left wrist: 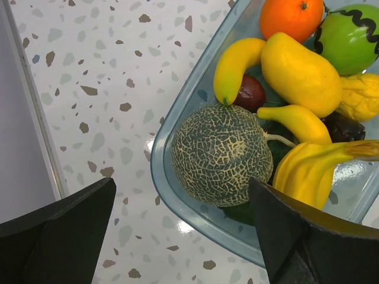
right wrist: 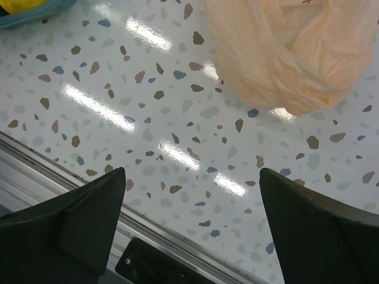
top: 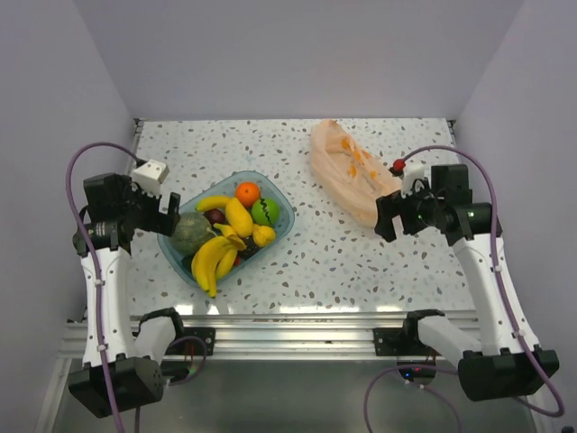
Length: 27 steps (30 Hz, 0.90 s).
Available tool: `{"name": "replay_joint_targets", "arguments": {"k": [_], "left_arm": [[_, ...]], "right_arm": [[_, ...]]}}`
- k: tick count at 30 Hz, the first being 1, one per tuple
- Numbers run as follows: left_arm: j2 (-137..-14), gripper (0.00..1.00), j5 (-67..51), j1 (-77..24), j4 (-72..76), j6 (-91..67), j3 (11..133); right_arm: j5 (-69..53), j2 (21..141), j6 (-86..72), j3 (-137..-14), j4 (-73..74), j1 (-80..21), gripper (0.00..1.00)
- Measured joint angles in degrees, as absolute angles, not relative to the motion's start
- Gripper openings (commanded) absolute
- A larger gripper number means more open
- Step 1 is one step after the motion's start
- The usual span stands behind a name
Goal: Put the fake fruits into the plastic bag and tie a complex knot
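Over by the melon (left wrist: 222, 154), had left gripper (left wrist: 182, 190) wide open and empty, right gripper (right wrist: 192, 177) too; probably needed the bag (right wrist: 284, 53) spread first.

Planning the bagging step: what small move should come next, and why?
Probably lower the open right gripper onto the plastic bag to pinch its near edge: it lies crumpled flat, and every fake fruit sits in the blue tray, so opening it likely comes first.
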<state>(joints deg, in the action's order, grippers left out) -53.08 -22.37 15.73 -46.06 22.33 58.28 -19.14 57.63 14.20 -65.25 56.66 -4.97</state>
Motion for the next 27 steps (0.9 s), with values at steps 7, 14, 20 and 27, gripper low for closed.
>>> {"name": "replay_joint_targets", "arguments": {"k": [7,14,20,27], "left_arm": [[-57.17,1.00,-24.21,15.73,-48.23,23.62,63.24],[-57.91,1.00,-27.29,15.73,-48.03,20.58,64.16],[-56.62,1.00,-29.30,15.73,-47.70,18.09,63.86],[-53.54,1.00,-30.13,15.73,-47.68,18.00,62.74]], "right_arm": [[-18.79,70.96,15.16,-75.07,57.01,-4.97,0.98],[-19.16,86.39,17.80,-89.10,57.25,-4.71,0.99],[-22.31,100.25,17.91,-99.15,57.08,-1.37,0.98],[-27.20,117.64,17.56,-115.52,58.13,3.92,0.99]]}}
